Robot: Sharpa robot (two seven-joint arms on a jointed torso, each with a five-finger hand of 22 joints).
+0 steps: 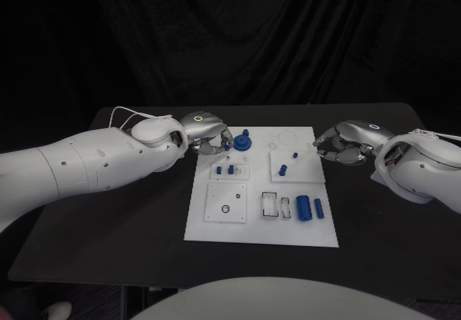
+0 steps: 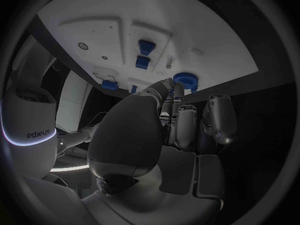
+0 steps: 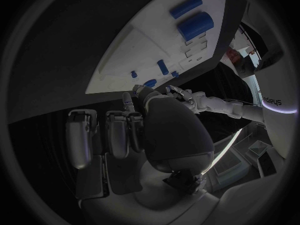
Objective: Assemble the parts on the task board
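Observation:
The white task board [image 1: 259,227] lies in the middle of the black table. A round blue part [image 1: 244,141] with a peg on top stands near its far left corner. My left hand [image 1: 208,135] sits right beside this part, fingers curled in and holding a small blue piece. In the left wrist view one fingertip [image 2: 167,85] comes close to the round blue part [image 2: 185,79]; I cannot tell if they touch. My right hand [image 1: 341,143] hovers at the board's far right edge, its fingers [image 3: 115,132] curled with nothing in them.
Two small blue pegs [image 1: 226,170] stand in the left middle block, and a blue piece [image 1: 284,170] and a thin peg [image 1: 295,155] in the right one. Two blue cylinders [image 1: 308,207] lie at the near right beside rectangular slots [image 1: 271,205]. Bare black table [image 1: 115,227] surrounds the board.

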